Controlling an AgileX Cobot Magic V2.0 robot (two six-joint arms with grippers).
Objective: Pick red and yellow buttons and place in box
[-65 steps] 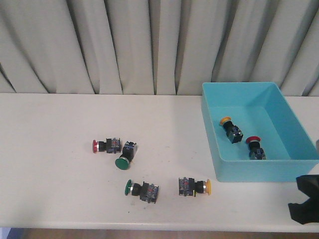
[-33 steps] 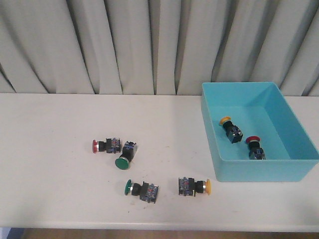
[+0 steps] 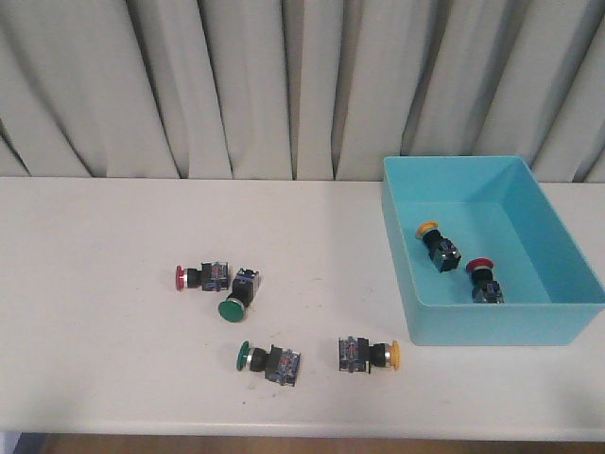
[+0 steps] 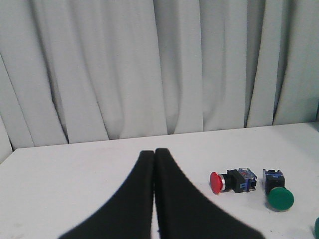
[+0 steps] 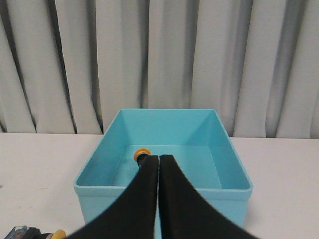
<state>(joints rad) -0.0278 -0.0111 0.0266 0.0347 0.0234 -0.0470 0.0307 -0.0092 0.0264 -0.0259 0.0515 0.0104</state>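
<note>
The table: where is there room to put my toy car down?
The table is bare left of the red button, and between the green button and the blue box. It is crowded where the four loose buttons lie, down to the yellow button.

Smooth turquoise plastic box (slightly glossy walls), matt off-white surface, soft pleated cloth curtain behind box.

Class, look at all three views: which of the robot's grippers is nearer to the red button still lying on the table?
Left. The left gripper, shut, has the red button just ahead of it. The right gripper, also shut, faces the box, far across the table.
</note>
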